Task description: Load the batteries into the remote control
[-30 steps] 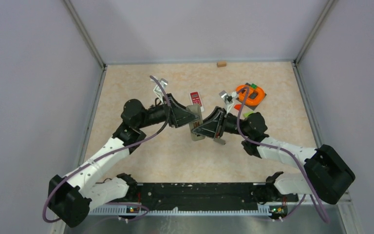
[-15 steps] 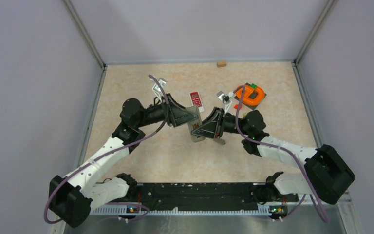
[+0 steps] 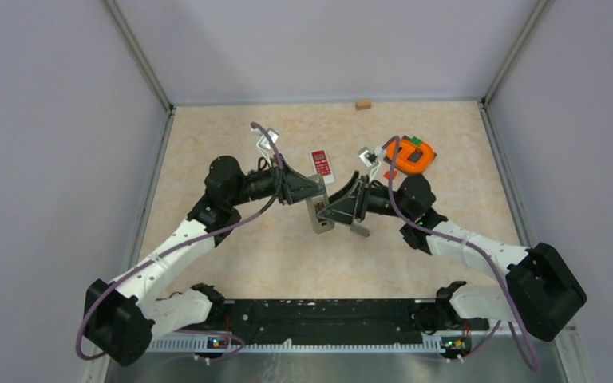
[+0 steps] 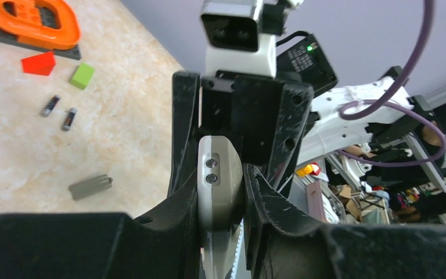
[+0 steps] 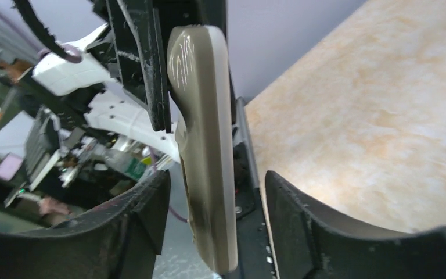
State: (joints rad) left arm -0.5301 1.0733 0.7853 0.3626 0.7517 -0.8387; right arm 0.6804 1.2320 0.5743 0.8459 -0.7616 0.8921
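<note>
The top cam sits high up behind the arm bases, looking down over the whole tabletop [image 3: 231, 263] from a distance. The left wrist cam rides right behind the left pincer [image 4: 220, 197], facing the right arm, super close. The right wrist cam peers out from behind the right pincer [image 5: 215, 192], facing the left arm, equally close. All three catch the grey remote [image 3: 318, 214] mid-scene. Top and left wrist also share the tabletop's far-right corner.

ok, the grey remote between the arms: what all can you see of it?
The grey remote is a slim, round-edged bar of glossy beige-grey plastic, with two small holes in one end face. It hangs between the arms. The left end effector clamps it from both sides. The right end effector straddles it, fingers open, not gripping.
</note>
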